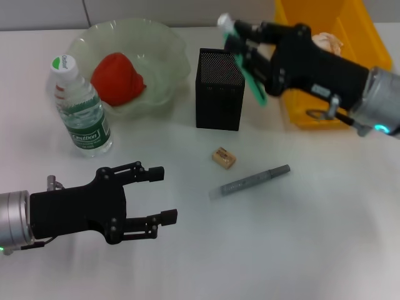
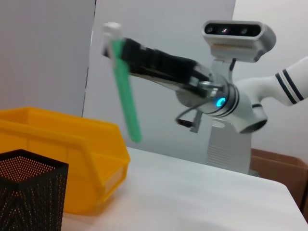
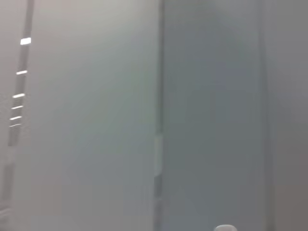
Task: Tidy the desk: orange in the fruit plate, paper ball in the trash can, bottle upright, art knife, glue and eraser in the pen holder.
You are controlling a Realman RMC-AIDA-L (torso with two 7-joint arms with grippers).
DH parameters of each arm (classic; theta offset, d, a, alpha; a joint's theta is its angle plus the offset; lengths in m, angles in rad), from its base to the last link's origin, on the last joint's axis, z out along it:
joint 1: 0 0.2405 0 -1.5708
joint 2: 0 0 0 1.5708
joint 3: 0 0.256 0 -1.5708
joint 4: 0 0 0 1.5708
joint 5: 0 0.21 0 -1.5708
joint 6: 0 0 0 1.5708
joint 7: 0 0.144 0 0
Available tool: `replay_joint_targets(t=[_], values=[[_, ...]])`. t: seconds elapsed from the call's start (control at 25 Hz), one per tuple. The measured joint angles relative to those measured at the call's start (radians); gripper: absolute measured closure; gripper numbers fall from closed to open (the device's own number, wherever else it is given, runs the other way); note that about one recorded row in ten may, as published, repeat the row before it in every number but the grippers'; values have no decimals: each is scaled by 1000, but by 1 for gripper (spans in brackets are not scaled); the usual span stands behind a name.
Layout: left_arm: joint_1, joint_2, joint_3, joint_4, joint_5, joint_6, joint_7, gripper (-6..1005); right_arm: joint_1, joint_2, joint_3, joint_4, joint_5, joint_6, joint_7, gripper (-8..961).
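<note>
My right gripper is shut on the mint-green art knife, holding it tilted in the air just right of the black mesh pen holder. In the left wrist view the art knife hangs from the right gripper above the yellow trash can. The tan eraser and the grey glue lie on the desk. The orange sits in the fruit plate. The bottle stands upright. The paper ball lies in the trash can. My left gripper hovers open at the front left.
The pen holder stands close beside the trash can. The robot's head and body show behind the desk in the left wrist view. The right wrist view shows only a grey wall and the art knife's white tip.
</note>
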Motion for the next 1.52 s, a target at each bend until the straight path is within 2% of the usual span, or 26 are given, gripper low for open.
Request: replay_joint_targets(t=[0.2,0.4,0.84,1.16,1.52], values=[[0,-1,0,-4,-5,2,2,200,59,4,0,122,152,50,-131,771],[0,-1,-1,-6,-8,2,8,200,111,6,1,168,194,104,-245,770],[4,-3,-22,-20,-9,-2,13,200,185,6,5,189,198,221,-202,770],[-19,-4,-29,-54,-7,-99,19,200,237,6,40,243,199,251,-209,771],[-12,0,-28,-47,3,-121,51,200,268,6,53,251,199,309,-209,771]])
